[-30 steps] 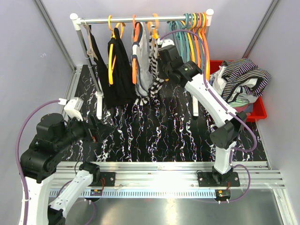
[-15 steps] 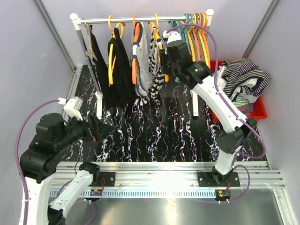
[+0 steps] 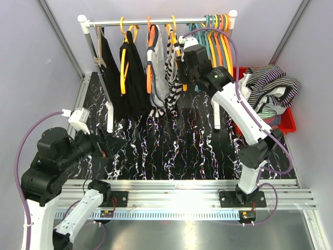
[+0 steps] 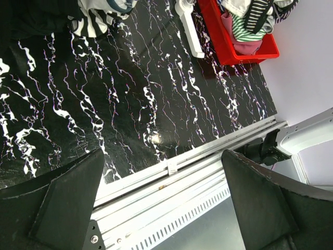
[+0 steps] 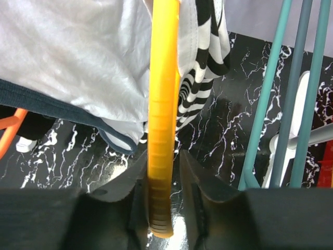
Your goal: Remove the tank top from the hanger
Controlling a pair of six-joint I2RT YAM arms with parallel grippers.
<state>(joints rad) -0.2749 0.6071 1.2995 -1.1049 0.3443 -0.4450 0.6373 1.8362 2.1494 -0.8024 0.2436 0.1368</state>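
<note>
Right wrist view: right gripper (image 5: 162,208) clamps the yellow plastic hanger (image 5: 164,104); pulling could snag the black-and-white striped tank top (image 5: 208,52) draped over it. Left gripper (image 4: 161,198) spread wide, idle.

Rail (image 3: 156,22) spans the far side of the black marbled table (image 3: 171,148); from the left it carries black garments (image 3: 127,78), a pale tank top (image 3: 156,62) on an orange hanger (image 3: 151,39), a striped tank top (image 3: 171,78) on a yellow hanger (image 3: 171,32), then bare teal and orange hangers (image 3: 216,31); right arm (image 3: 234,104) extended to the far side; right gripper (image 3: 180,72) against the striped tank top's right edge, finger spacing not discernible; red bin (image 3: 286,122) at right holds heaped striped clothing (image 3: 270,86); left arm (image 3: 52,156) folded near left; left gripper (image 3: 110,141) over the table, well apart from the rail.
</note>
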